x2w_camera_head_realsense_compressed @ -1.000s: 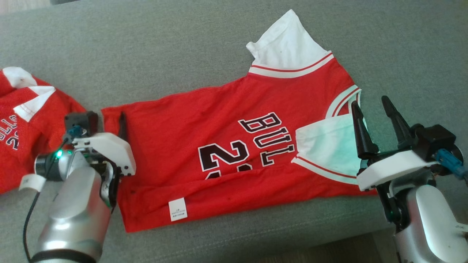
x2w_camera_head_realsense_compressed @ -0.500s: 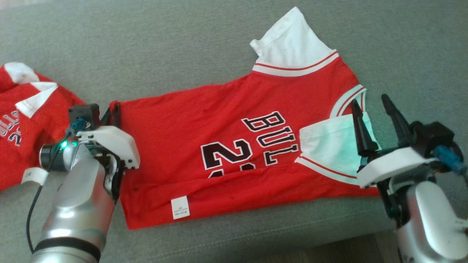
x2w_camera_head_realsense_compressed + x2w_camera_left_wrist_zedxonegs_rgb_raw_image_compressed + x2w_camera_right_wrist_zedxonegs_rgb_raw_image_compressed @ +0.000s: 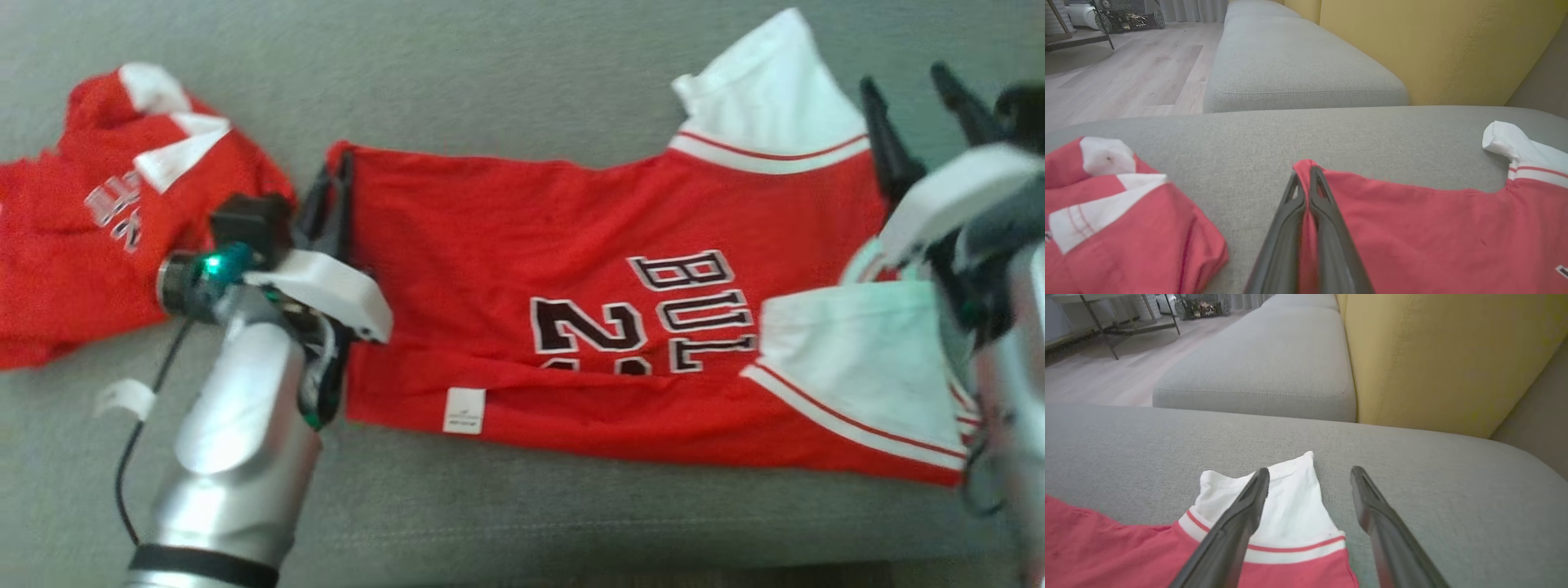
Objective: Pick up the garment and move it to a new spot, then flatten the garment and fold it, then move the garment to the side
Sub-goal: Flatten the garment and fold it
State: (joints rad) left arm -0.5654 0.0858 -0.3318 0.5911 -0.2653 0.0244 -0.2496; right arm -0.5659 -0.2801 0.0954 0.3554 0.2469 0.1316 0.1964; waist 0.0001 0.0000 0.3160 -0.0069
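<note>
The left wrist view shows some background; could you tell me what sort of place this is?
Probably a living room: grey sofa seat, yellow back cushion and pale wood floor.

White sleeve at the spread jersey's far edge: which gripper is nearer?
Right. The right gripper stands open just beside the white sleeve; the left gripper is shut on the hem corner of the jersey, at the opposite end.
</note>
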